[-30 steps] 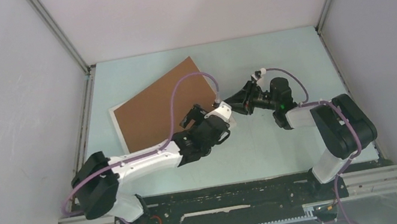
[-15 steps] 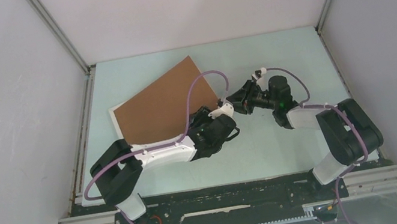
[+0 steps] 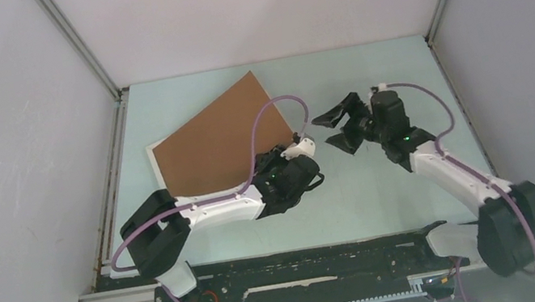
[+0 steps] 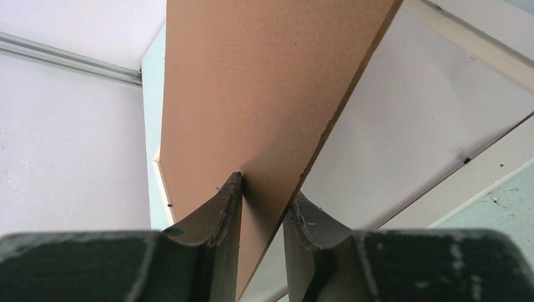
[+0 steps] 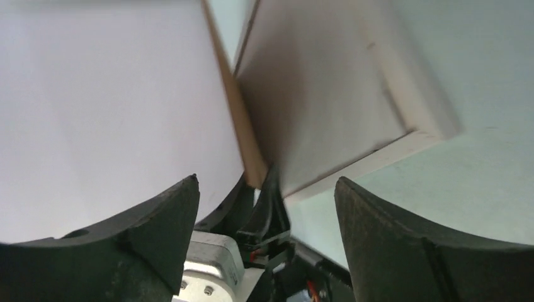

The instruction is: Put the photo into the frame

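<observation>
Left claw [image 4: 264, 192] on board [image 4: 252, 94], frame [image 4: 485, 176] diagonal

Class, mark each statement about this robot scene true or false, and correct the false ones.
1. The left gripper clamps the edge of the brown backing board. True.
2. The right gripper is shut on the board. False: it is open, holds nothing and is apart from the board.
3. The white frame rests on the table beneath the board. True.
4. The backing board lies flat inside the frame. False: it is tilted, its gripped edge raised above the frame.
</observation>
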